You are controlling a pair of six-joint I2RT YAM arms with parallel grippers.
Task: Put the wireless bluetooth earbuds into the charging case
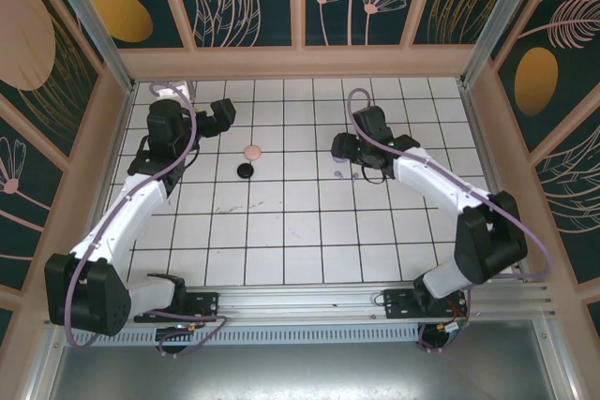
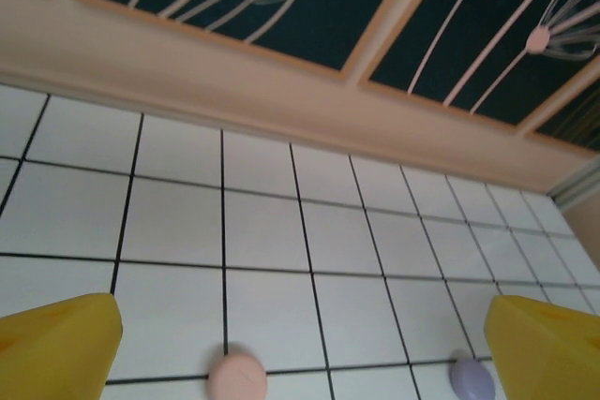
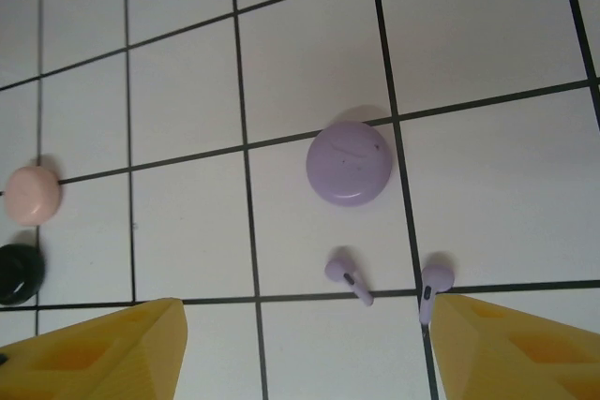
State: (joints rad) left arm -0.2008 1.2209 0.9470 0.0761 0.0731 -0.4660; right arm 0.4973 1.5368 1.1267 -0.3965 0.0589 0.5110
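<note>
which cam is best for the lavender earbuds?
Right wrist: both lavender earbuds lie apart on the tiles, stems visible, beside the lavender case. In top external they are faint specks.

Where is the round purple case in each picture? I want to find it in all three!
Top external: the purple case is a tiny dot just right of the middle, on the white tiles under the right arm's tip.
Left wrist: the purple case sits at the bottom edge, towards the right, close to the right-hand yellow jaw.
Right wrist: the purple case is near the middle, above two purple earbuds.
Shared landmark: the pink case lies to its left in every view.
</note>
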